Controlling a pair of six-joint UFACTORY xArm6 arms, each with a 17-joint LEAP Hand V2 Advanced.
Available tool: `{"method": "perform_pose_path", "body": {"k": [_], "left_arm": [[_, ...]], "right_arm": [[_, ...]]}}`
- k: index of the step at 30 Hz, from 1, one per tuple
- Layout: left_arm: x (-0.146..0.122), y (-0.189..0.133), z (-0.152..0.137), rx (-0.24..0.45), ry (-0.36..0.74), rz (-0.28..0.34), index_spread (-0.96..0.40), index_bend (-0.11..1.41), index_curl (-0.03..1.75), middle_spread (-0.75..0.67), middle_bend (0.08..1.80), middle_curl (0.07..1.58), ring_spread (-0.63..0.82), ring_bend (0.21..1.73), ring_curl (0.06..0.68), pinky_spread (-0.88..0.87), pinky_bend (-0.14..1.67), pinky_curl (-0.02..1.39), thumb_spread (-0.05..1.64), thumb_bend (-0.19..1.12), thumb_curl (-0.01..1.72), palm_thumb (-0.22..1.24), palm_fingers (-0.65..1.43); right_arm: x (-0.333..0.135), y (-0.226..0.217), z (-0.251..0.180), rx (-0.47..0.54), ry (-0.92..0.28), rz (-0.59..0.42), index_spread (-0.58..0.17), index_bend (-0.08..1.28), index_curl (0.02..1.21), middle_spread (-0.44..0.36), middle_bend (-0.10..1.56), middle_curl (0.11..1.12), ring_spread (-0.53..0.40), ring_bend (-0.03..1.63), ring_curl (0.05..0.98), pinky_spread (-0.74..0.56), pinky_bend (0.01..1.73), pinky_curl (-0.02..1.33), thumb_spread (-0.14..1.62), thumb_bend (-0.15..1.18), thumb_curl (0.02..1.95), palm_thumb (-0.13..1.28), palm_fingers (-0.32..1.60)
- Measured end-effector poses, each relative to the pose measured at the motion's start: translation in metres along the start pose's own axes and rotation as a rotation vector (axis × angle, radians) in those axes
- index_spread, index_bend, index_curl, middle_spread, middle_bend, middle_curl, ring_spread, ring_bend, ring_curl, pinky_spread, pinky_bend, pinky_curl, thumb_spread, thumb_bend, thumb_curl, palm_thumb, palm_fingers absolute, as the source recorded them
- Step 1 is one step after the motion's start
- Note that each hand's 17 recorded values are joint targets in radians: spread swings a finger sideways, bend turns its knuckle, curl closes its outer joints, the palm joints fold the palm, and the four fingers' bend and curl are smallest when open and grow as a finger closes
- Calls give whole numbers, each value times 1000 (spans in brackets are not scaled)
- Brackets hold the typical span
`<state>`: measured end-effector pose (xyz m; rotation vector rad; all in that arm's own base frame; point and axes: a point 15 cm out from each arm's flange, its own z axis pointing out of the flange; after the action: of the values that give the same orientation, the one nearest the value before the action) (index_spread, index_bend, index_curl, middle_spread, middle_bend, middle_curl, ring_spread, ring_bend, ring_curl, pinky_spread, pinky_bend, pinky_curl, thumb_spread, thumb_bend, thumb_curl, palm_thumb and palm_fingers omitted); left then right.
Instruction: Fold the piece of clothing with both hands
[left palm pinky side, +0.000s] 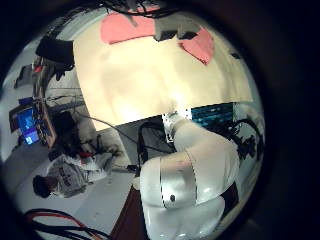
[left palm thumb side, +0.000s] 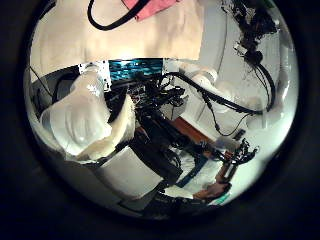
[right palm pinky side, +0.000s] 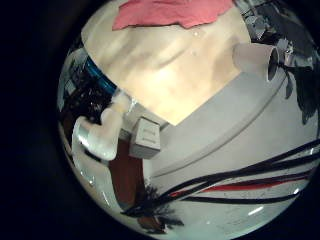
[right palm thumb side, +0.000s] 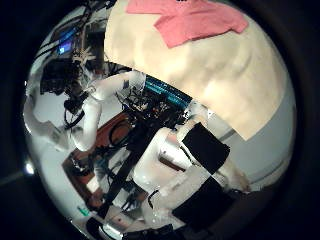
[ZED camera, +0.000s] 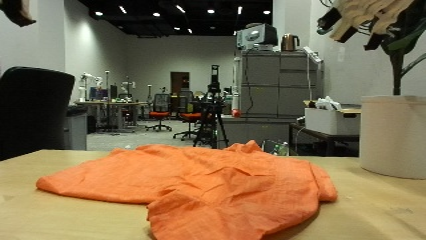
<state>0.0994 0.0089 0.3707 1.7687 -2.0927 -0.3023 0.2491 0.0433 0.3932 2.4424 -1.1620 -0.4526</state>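
Note:
An orange piece of clothing (ZED camera: 200, 185) lies crumpled and spread on the tan table (ZED camera: 53, 215). My right hand (ZED camera: 380, 20) hangs high above the table's edge, away from the clothing, its fingers relaxed and holding nothing. The clothing also shows far off in the left little finger side palm view (left palm pinky side: 160, 30), the left thumb side palm view (left palm thumb side: 160, 8), the right little finger side palm view (right palm pinky side: 165, 12) and the right thumb side palm view (right palm thumb side: 195, 18).
A tall white cylinder (ZED camera: 393, 135) stands at the table's edge below my right hand; it also shows in the right little finger side palm view (right palm pinky side: 250, 58). A black chair (ZED camera: 33, 110) stands beyond the table's other side. Grey cabinets (ZED camera: 273, 95) stand behind.

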Motion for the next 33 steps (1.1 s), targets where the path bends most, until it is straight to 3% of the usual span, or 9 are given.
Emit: {"method": "perform_pose_path", "body": {"k": [13,20,26,33], "left_arm": [[-8,-29,3,19,-2,-1,26,199,418,190,187,313,523,308,202,458,187,255,1063,-23,331,499,203],[-29,-67,-11,152,-54,-24,42,138,372,154,212,330,508,348,215,450,206,269,1063,-17,334,531,194],[-97,-110,-36,196,-267,-57,43,122,323,143,204,341,480,390,230,436,258,296,1061,-21,335,557,143],[-138,-178,-41,180,-302,-36,51,138,285,136,202,341,465,430,239,419,309,315,1057,-22,336,572,85]], "right_arm": [[22,-13,10,-21,-42,37,-268,191,364,86,185,315,237,185,200,374,207,322,1350,-11,253,620,172],[22,-19,9,-26,-43,31,-268,190,364,87,188,316,237,184,199,374,206,322,1354,-10,250,618,174],[18,-28,13,-51,-60,22,-268,190,363,86,188,317,237,184,198,374,205,322,1356,-9,247,621,174],[17,-31,15,-52,-74,23,-268,191,362,87,188,319,236,186,198,374,200,320,1354,-9,252,634,180]]}}
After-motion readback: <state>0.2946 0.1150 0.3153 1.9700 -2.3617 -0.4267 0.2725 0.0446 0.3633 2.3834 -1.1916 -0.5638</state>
